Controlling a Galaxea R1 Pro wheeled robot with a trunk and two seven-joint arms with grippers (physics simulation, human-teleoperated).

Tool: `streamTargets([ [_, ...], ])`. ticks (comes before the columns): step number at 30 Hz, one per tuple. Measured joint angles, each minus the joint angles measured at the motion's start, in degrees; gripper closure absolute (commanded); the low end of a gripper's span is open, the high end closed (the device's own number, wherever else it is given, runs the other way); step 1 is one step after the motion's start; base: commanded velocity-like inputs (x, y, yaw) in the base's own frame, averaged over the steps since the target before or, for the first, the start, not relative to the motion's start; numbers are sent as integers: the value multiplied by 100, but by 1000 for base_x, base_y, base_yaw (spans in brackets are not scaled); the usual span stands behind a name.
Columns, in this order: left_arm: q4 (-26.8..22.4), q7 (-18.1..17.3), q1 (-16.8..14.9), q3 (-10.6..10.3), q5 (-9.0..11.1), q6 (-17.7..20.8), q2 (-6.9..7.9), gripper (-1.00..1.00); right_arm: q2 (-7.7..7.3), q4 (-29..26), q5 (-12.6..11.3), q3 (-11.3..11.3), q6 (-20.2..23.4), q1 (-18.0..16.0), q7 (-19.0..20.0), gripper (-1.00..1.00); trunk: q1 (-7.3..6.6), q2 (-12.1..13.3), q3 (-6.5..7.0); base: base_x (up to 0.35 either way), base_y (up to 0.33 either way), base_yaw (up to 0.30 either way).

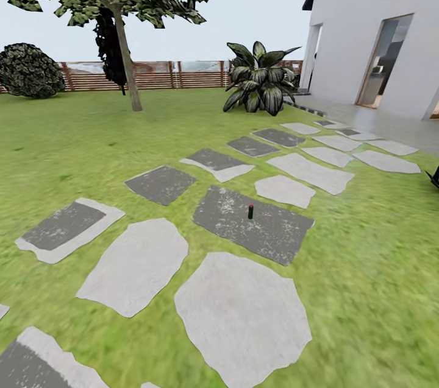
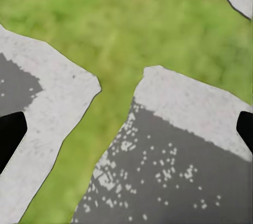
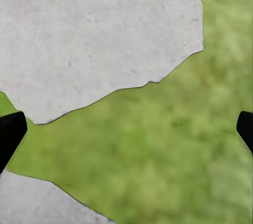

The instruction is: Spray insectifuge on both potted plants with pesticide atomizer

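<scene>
The pesticide atomizer [image 1: 250, 211], a slim dark bottle with a reddish top, stands upright on a dark grey stepping stone [image 1: 268, 232] amid the lawn [image 1: 372, 254]. Pale stones lie around it at 6, 8 and 1 o'clock. A broad-leaved plant [image 1: 261, 78] stands well beyond at 12, before the fence [image 1: 177, 74]. Both grippers' fingers [image 2: 10, 134] [image 3: 10, 134] are spread wide, empty.

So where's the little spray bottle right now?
In the head view, the pesticide atomizer stands upright near the middle, on a dark grey stepping stone in the lawn, with paler stones around it.
</scene>
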Motion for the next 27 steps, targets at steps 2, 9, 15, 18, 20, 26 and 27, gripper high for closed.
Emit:
streamTargets([
  [2,0,0,0,0,1,0,0,-100,0,0,0,-1,0,0,0,-100,0,0,0,339,0,0],
  [9,0,-1,0,-2,0,0,0,-100,0,-1,0,-1,0,0,0,-100,0,0,0,339,0,0],
  [15,0,0,0,-2,0,0,0,-100,0,-2,0,-1,0,0,0,-100,0,0,0,339,0,0],
  [18,0,-2,0,-2,0,0,0,-100,0,-1,0,-1,0,0,0,-100,0,0,0,339,0,0],
  [20,0,-1,0,-2,0,0,0,-100,0,0,0,-1,0,0,0,-100,0,0,0,339,0,0],
  [26,0,-2,0,-3,1,0,0,-100,0,-2,0,-1,0,0,0,-100,0,0,0,335,-34,0],
  [27,1,-3,0,-3,1,0,0,-100,0,-2,0,-1,0,0,0,-100,0,0,0,309,-110,0],
])
